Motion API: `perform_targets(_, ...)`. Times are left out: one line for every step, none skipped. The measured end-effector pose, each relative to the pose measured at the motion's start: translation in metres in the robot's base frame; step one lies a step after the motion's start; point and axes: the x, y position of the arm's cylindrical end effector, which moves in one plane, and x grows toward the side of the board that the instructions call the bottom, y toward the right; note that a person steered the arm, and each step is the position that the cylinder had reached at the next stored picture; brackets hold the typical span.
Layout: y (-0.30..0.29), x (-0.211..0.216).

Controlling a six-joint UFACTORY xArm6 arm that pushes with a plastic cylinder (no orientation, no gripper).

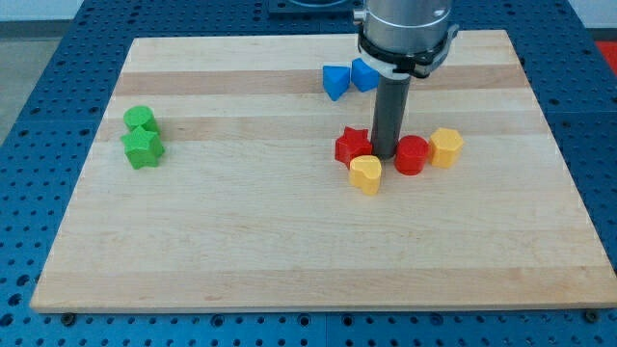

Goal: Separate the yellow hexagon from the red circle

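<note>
You're not done: the yellow hexagon (446, 146) sits touching the red circle (412, 154) on its view's right side, right of centre on the desk (241, 251). My tip (384, 157) rests just left of the red circle, between it and the red star (353, 146); there's no gripper here, so no open or closed state to give. The whole separating push looks left to do. Count: two red, two yellow including a yellow heart (365, 174), two blue blocks (349, 78) at top, two green blocks (143, 136) far left

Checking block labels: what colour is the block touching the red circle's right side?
Yellow hexagon, camera view.
</note>
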Motion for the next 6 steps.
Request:
perform_targets(0.0, 0.005)
perform_targets(0.01, 0.008)
perform_targets(0.015, -0.003)
perform_targets(0.021, -0.023)
perform_targets(0.048, -0.028)
perform_targets(0.082, -0.03)
